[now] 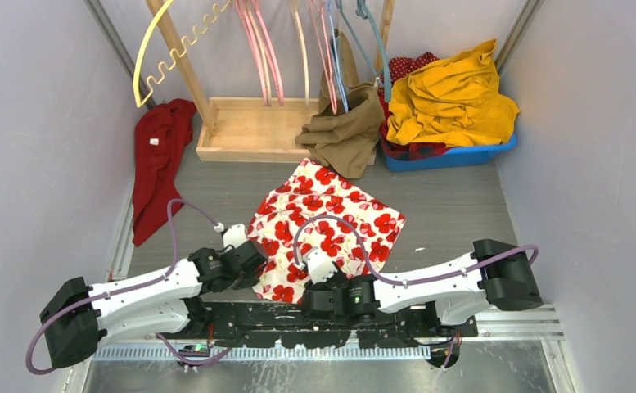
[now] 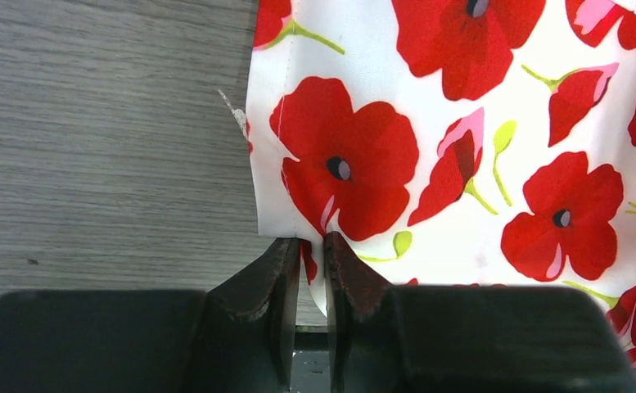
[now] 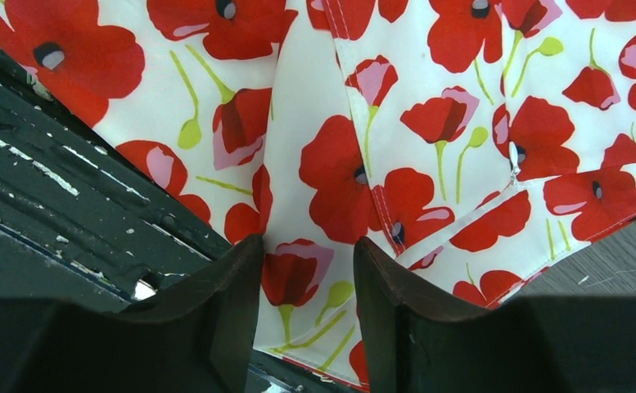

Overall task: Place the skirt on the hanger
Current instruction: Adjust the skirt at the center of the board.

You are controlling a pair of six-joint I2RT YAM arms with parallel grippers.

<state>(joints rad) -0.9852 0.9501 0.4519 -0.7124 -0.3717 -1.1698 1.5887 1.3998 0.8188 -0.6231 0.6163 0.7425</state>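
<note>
The task is at its beginning. The thin white skirt printed with red poppies [image 1: 331,219] lies spread on the grey wood-grain table [image 1: 462,209], in the centre of the top view. It is not yet lifted and not on any hanger. The thin pink and blue plastic hangers [image 1: 259,49] hang on the light wooden rack [image 1: 249,129] at the upper middle of that frame, well apart from the skirt. What is left, as I judge it, is nearly everything: to raise the skirt, to bring it to a hanger and to fix it there.

The left gripper [image 2: 313,246] is at the lower left corner of the skirt. Its jaws are almost together, and the hemmed edge of the fabric runs down into the narrow gap between them, so it seems to pinch the cloth.

The right gripper [image 3: 308,246] is at the lower edge of the skirt, near the middle bottom of the top view. Its jaws stand about half apart. A fold of the printed fabric lies between them, but they do not press it yet.
</note>
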